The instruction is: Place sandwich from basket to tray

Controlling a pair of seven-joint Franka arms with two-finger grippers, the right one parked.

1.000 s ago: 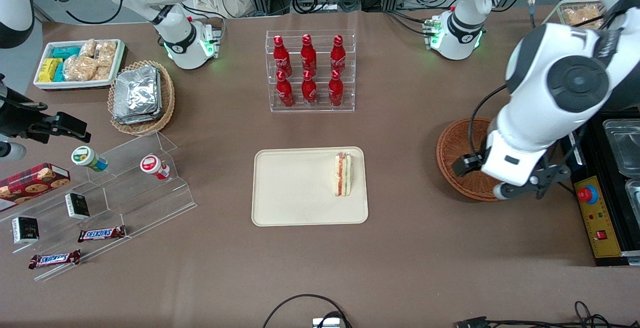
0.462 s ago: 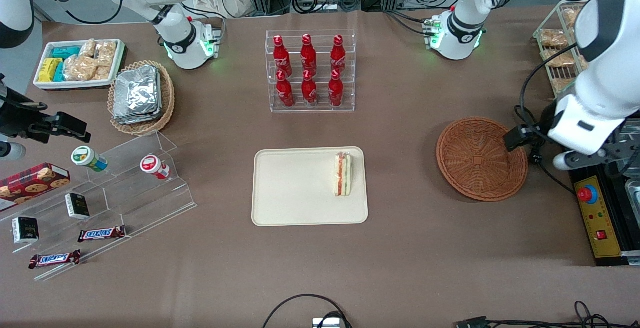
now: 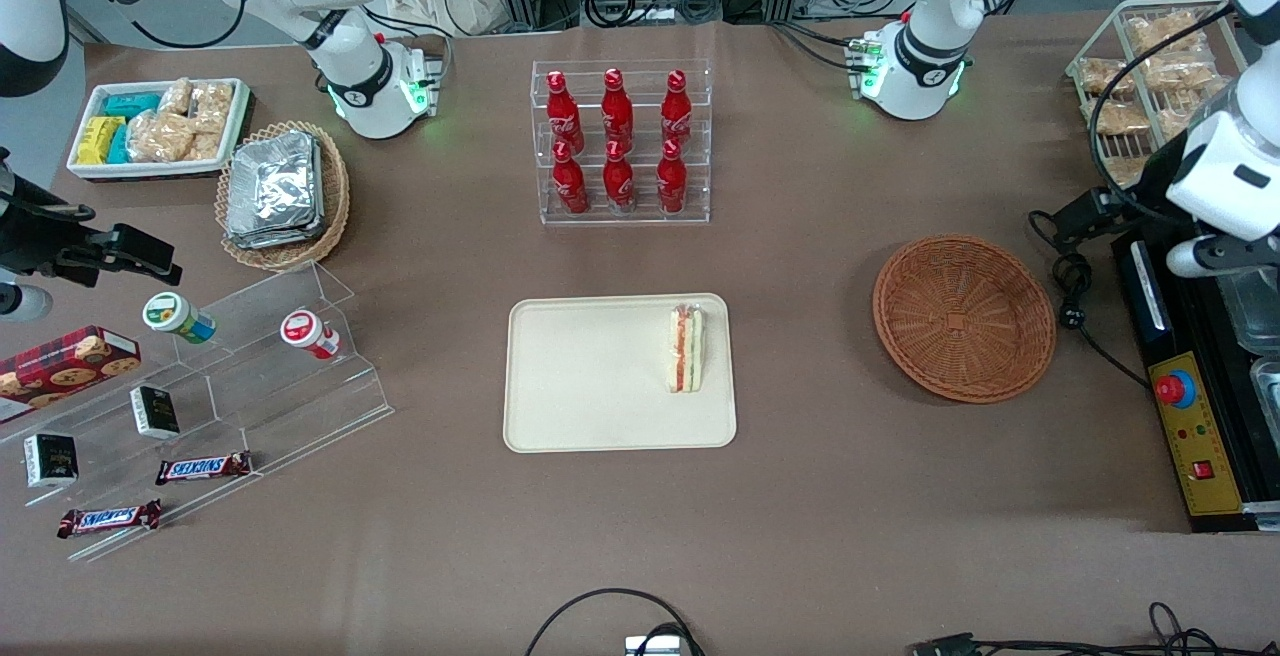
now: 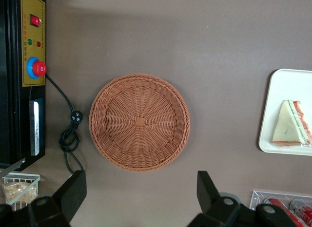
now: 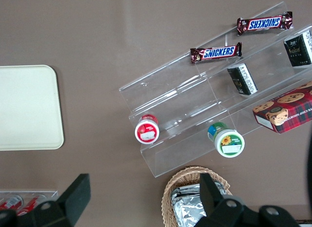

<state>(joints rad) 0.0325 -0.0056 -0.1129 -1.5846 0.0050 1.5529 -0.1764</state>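
Sandwich (image 3: 686,348): lying on the tray (image 3: 590,376), close to the rim at the working arm's end, filling stripes facing up.
Basket (image 3: 963,317): sitting on the desk (image 3: 820,496), holding nothing, well apart from the tray.
Tool (image 4: 139,193): hanging high above the basket, fingers spread wide, gripping nothing.
Hidden: the wrist view is cutting off part of the tray.
Room: bare desk lying between tray and basket.

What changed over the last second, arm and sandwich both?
The gripper went from over the basket out toward the working arm's end of the table, high above the basket's back edge. Its fingers are open and empty. The sandwich stayed on the tray; the basket is empty and did not move.
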